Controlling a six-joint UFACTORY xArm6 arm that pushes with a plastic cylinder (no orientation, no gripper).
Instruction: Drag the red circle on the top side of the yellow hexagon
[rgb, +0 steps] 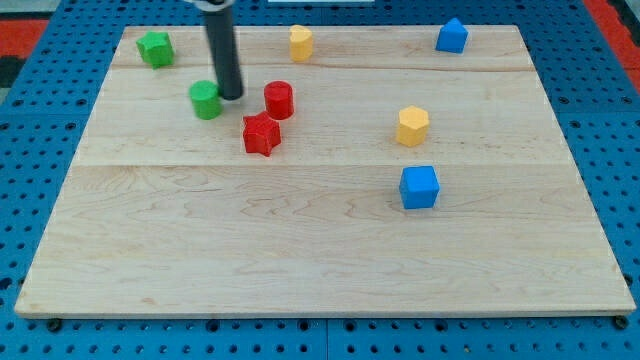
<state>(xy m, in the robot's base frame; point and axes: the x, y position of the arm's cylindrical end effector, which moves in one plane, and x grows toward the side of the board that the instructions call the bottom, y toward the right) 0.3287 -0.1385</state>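
The red circle (279, 100), a short cylinder, stands left of the board's middle near the view's top. The yellow hexagon (412, 126) sits well to its right and slightly lower. My tip (232, 97) is down on the board between the green cylinder (206, 100) and the red circle, close to the green one and a small gap left of the red circle. A red star (261, 134) lies just below the red circle.
A green star (155, 48) sits at the top left, a yellow heart-shaped block (300, 42) at the top middle, a blue triangular block (452, 36) at the top right, and a blue cube (419, 187) below the yellow hexagon. The wooden board (320, 260) lies on a blue pegboard.
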